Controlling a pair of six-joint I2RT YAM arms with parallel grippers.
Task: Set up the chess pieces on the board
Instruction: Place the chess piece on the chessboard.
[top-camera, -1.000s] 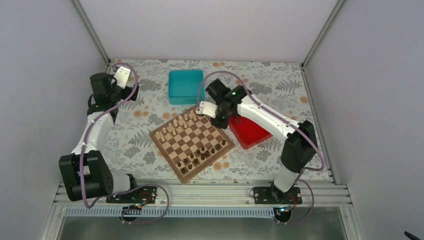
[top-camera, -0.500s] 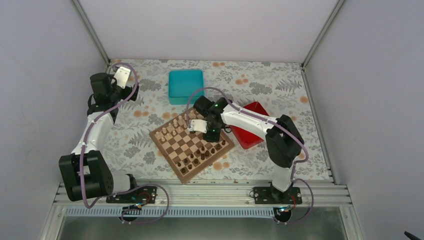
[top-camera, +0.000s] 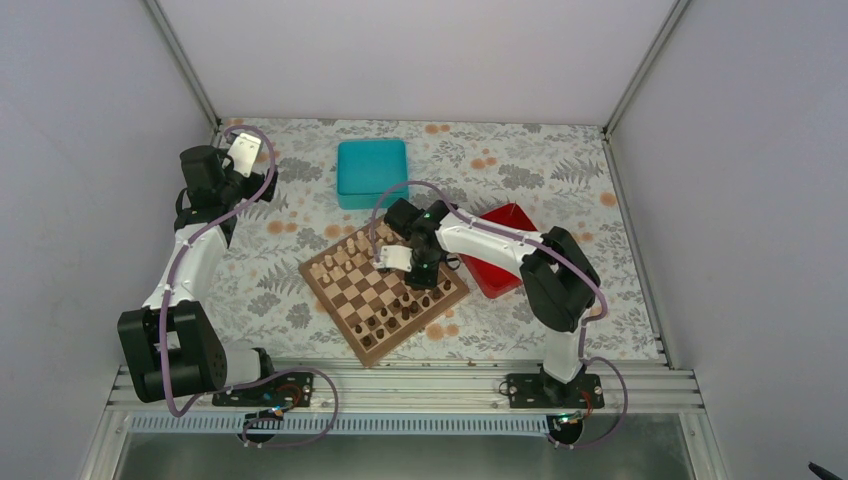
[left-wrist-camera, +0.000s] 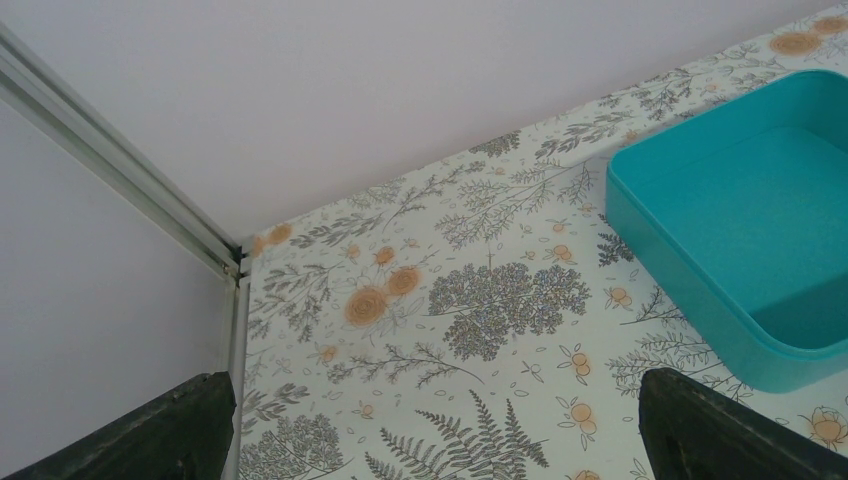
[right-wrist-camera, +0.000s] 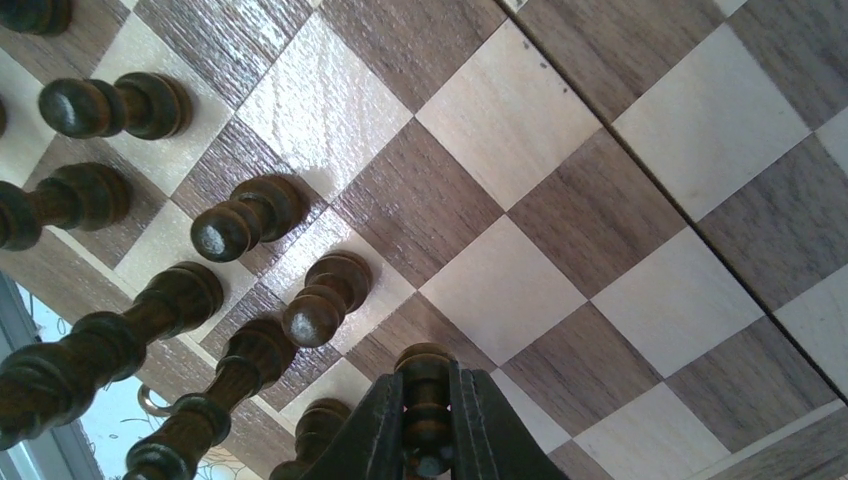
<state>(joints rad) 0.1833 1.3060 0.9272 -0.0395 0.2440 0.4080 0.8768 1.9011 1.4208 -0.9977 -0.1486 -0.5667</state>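
The board (top-camera: 355, 300) lies turned at the table's middle, with pale pieces along its far-left side and dark chess pieces (top-camera: 400, 312) along its near-right side. My right gripper (top-camera: 415, 280) is low over the board's right part. In the right wrist view it (right-wrist-camera: 428, 420) is shut on a dark chess piece (right-wrist-camera: 427, 375) whose base sits at a dark square, beside other standing dark pieces (right-wrist-camera: 325, 300). My left gripper (top-camera: 222, 170) is at the far left corner, off the board. Its fingers (left-wrist-camera: 180, 425) are wide apart with nothing between them.
A teal square box (top-camera: 371, 171) stands behind the board and shows in the left wrist view (left-wrist-camera: 740, 230). A red tray (top-camera: 505, 255) lies right of the board, partly under my right arm. Frame posts and white walls bound the flowered table.
My right gripper has moved from above the board's far corner down and left onto the board's right part, carrying the dark piece. The left arm has not moved.
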